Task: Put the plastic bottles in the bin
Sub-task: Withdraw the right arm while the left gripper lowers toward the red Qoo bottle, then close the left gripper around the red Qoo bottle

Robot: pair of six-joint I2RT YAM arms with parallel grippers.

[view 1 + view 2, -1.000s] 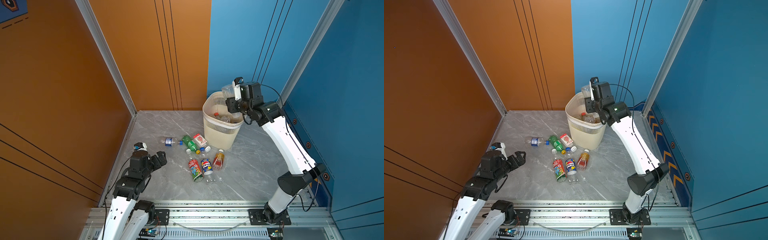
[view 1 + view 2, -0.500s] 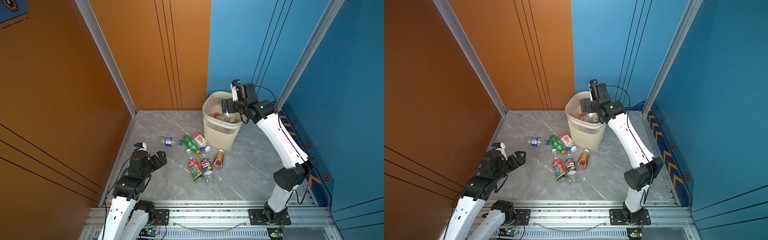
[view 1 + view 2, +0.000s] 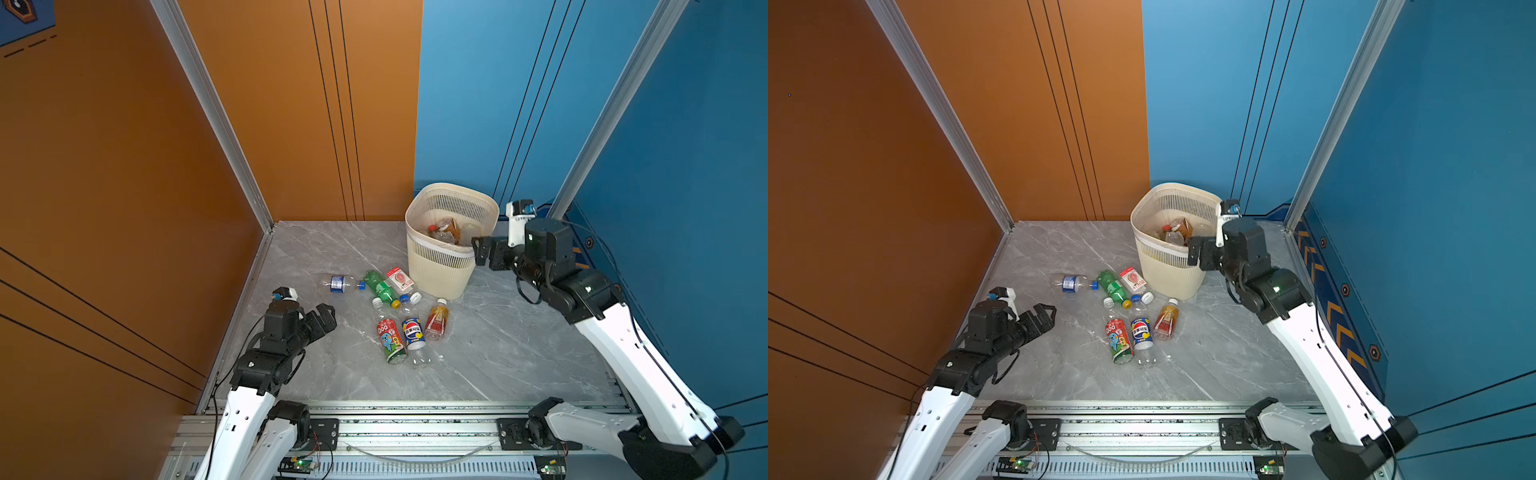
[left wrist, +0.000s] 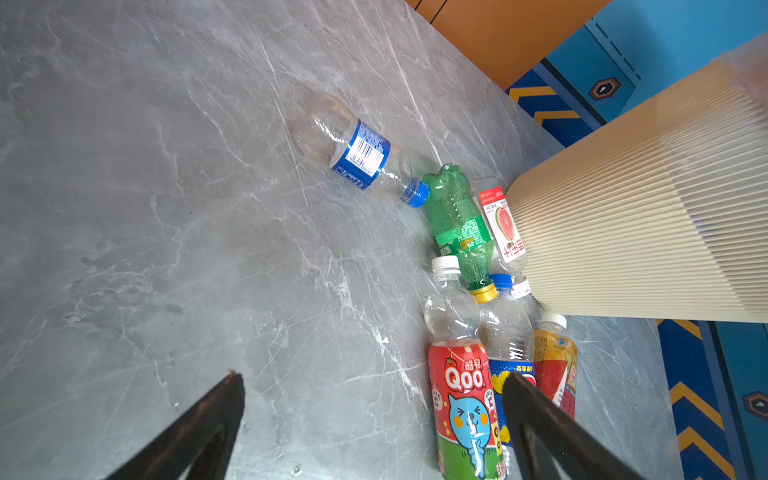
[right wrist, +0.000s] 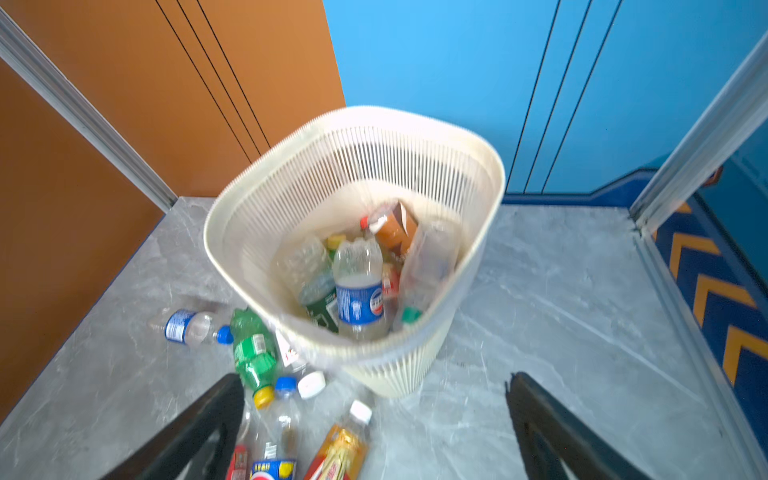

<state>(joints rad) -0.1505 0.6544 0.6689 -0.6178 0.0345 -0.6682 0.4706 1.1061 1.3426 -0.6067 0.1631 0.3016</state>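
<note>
Bottles on the grey marbled table [image 3: 498,340] number six, lying in a loose cluster at mid-frame in both top views, just below and left of the tall cream slatted plastic bin [image 3: 440,270], which holds several more. The left fingers [image 3: 327,316] are spread wide and empty at lower left. Nearest them is the clear plastic bottle with the blue label [image 3: 338,284], up and slightly right, its long axis roughly left to right. Its cap end is just beside the green plastic bottle [image 3: 380,289], with bare table on its other sides. The right fingers [image 3: 481,250], also spread and empty, hang beside the bin's right rim. The left arm looks better placed for that bottle. The red-labelled Qoo bottle [image 3: 390,338], blue-labelled cola bottle [image 3: 413,332] and orange-labelled bottle [image 3: 437,322] lie packed side by side, leaving little room between them.
</note>
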